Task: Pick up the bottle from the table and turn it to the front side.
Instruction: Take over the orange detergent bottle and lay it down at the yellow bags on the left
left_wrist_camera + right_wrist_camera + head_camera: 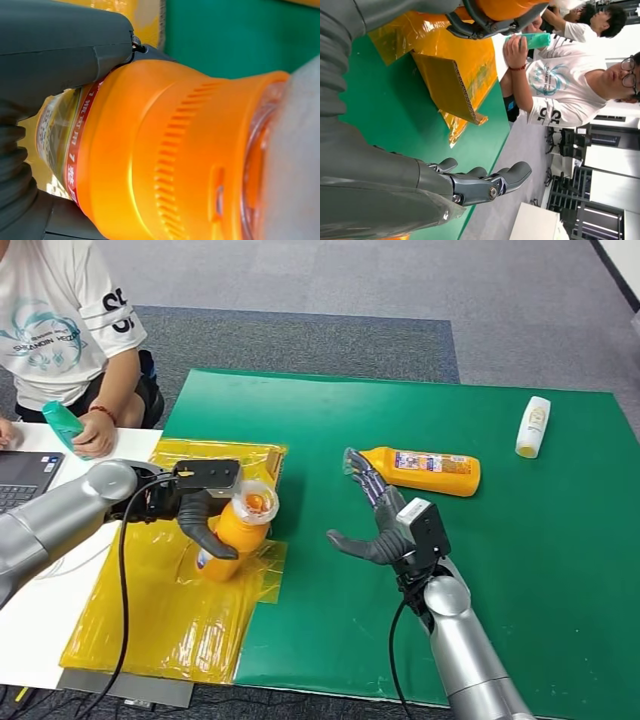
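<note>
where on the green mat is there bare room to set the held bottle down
Free: the green mat right of the right hand, below the lying orange bottle and white bottle. Also the strip above them. Crowded: the yellow sheet under the left hand.

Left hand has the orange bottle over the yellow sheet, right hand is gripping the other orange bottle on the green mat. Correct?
Not quite. The right hand grips nothing: in the head view it is open above the green mat, just short of the lying orange bottle. The left hand does hold the orange bottle over the yellow sheet.
</note>
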`<action>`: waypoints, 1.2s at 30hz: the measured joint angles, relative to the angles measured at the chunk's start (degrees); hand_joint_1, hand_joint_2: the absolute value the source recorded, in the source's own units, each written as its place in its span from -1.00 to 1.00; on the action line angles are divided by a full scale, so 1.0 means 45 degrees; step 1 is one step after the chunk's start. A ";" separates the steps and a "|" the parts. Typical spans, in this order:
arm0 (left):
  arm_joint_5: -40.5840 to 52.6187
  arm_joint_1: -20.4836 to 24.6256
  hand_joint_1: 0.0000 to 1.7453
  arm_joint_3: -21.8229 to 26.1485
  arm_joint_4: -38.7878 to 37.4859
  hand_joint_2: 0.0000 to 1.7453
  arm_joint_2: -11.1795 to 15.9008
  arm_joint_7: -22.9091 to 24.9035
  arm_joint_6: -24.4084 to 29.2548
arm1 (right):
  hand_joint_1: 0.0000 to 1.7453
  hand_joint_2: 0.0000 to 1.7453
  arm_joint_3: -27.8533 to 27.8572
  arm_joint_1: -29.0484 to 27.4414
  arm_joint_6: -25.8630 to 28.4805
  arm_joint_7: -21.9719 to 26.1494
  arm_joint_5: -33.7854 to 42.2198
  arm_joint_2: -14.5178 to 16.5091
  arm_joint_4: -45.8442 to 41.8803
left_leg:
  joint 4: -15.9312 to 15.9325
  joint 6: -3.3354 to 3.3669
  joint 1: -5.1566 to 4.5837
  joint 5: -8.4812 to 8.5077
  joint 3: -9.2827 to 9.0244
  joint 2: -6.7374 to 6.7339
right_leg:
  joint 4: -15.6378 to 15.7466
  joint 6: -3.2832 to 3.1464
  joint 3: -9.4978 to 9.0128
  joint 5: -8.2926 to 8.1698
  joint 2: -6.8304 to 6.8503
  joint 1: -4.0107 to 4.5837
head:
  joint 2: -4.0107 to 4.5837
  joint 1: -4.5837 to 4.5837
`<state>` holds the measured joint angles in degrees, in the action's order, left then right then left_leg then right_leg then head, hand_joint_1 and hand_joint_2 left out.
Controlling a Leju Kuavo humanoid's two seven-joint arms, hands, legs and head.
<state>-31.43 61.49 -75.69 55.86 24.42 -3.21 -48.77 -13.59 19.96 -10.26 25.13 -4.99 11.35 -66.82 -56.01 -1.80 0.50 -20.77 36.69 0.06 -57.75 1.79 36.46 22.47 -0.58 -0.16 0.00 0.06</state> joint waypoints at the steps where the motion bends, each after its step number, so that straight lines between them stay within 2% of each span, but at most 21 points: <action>1: 0.0147 0.0035 1.00 -0.0097 -0.0021 1.00 -0.0005 0.0000 0.0068 | -1.00 1.00 -0.0001 -0.0002 0.0032 -0.0019 0.0010 -0.0001 0.0001 | 0.0000 0.0000 0.0000 0.0000 0.0000 0.0000 | 0.0000 0.0000 0.0001 0.0000 0.0000 -0.0001 | 0.0001 0.0001; 14: 0.0685 0.0441 1.00 -0.0737 -0.0180 1.00 -0.0130 0.0000 0.0219 | -1.00 1.00 -0.0001 -0.0012 0.0116 -0.0096 0.0035 -0.0006 0.0001 | 0.0000 0.0000 0.0001 0.0000 0.0000 0.0000 | 0.0000 -0.0002 0.0004 -0.0001 -0.0001 0.0001 | 0.0004 0.0000; 24: 0.1486 0.0887 1.00 -0.1414 -0.0333 1.00 -0.0442 0.0016 0.0401 | -1.00 1.00 -0.0001 -0.0013 0.0295 -0.0194 0.0075 -0.0016 0.0001 | 0.0000 0.0000 0.0000 0.0001 -0.0001 0.0000 | 0.0000 -0.0003 0.0001 -0.0003 0.0000 -0.0001 | 0.0004 0.0001; 31: 0.1454 0.1020 1.00 -0.1674 -0.0693 1.00 -0.0571 0.0353 -0.0005 | -1.00 1.00 -0.0137 -0.0005 0.0353 -0.0365 0.0233 -0.0047 0.0001 | 0.0000 0.0000 0.0000 0.0001 -0.0004 -0.0001 | 0.0000 -0.0007 -0.0001 -0.0005 -0.0003 0.0000 | 0.0003 0.0000; 36: 0.1335 0.1063 1.00 -0.1883 -0.1071 1.00 -0.0685 0.0122 -0.0181 | -1.00 1.00 -0.0378 0.0022 0.0484 -0.0482 0.0420 -0.0063 -0.0004 | 0.0001 -0.0002 0.0000 0.0002 -0.0012 -0.0002 | -0.0001 -0.0009 -0.0009 -0.0007 -0.0003 0.0001 | 0.0001 0.0001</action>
<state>-25.42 66.28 -84.17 51.04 21.34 -2.66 -49.58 -15.29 20.05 -8.08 22.96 -3.10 11.07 -66.84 -56.00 -1.81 0.51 -20.76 36.64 0.06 -57.75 1.75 36.42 22.44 -0.59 -0.16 0.01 0.07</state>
